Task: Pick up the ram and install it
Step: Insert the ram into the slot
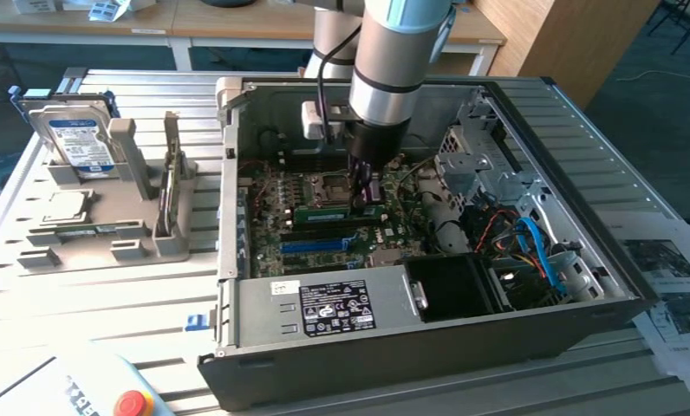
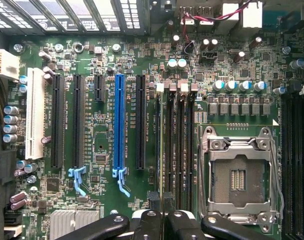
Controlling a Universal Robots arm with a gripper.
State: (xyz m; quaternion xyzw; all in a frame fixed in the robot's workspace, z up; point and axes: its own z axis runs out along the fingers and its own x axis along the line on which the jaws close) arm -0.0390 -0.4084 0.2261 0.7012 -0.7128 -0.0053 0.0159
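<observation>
The arm [image 1: 397,61] reaches down into the open computer case [image 1: 322,364], which lies on its side on the slatted worktop [image 1: 91,295]. Its hand [image 1: 371,198] hangs low over the motherboard [image 2: 102,115], fingers pressed close together and pinching the ram [image 1: 322,211] by its upper edge.

The ram stands on edge over the row of black memory slots, between the empty processor socket [image 1: 328,184] and the blue expansion slot [image 1: 320,245]. From the wrist the hand [image 2: 162,202] looks straight down the ram [image 2: 159,145] — a thin strip in line with the memory slot farthest from the processor socket [image 2: 237,175] and nearest the blue expansion slot [image 2: 120,125]. Whether it is seated in the slot or just above it cannot be told.

At the exterior view's left, well apart from the case, a grey holder [image 1: 102,243] carries a second stick [image 1: 172,173] standing upright and a hard drive [image 1: 77,143] with a blue-white label.
</observation>
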